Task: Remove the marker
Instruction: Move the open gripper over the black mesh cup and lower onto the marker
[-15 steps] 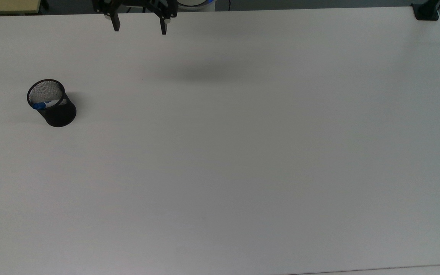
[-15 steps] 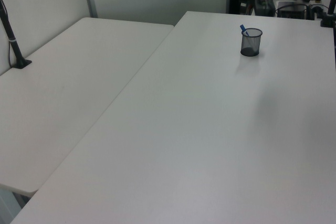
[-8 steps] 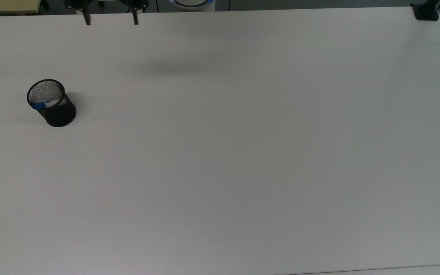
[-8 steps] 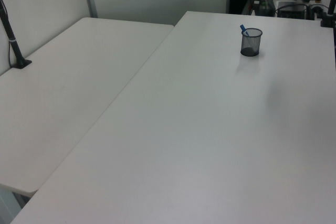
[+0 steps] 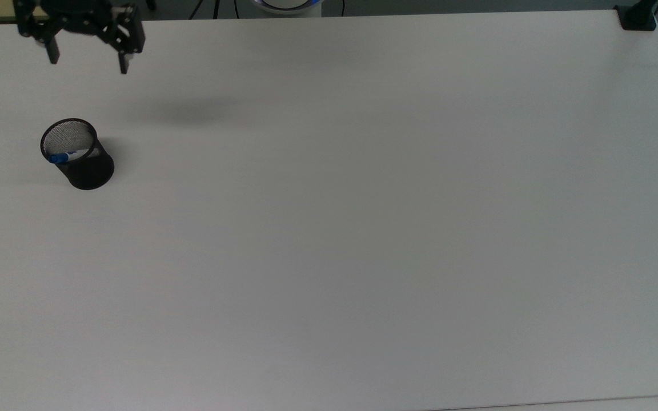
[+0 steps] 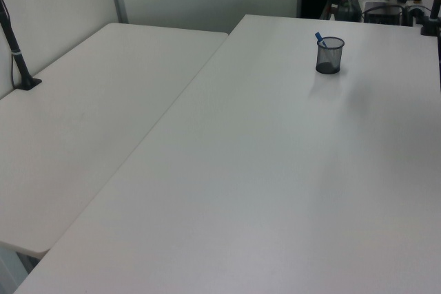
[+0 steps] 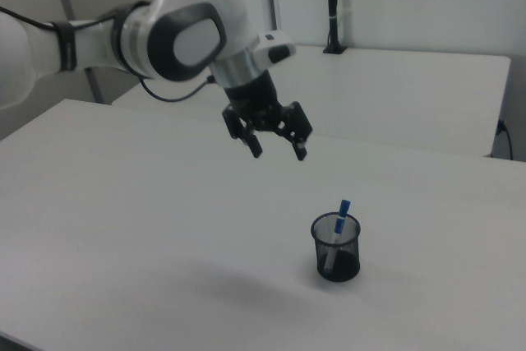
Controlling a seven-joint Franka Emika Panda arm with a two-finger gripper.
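Approach stage. The marker leans in the mesh cup on the tabletop, cap above the rim. Beyond, my claw hangs high, spread and empty. I should centre it over the cap, tilt to match, then descend without knocking the cup.

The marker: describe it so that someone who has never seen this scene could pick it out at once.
On the large white table stands a single black mesh cup, near the top view's left edge. The marker leans inside it, its blue cap poking above the rim. It is the cup's sole content: a slim white barrel with blue ends.
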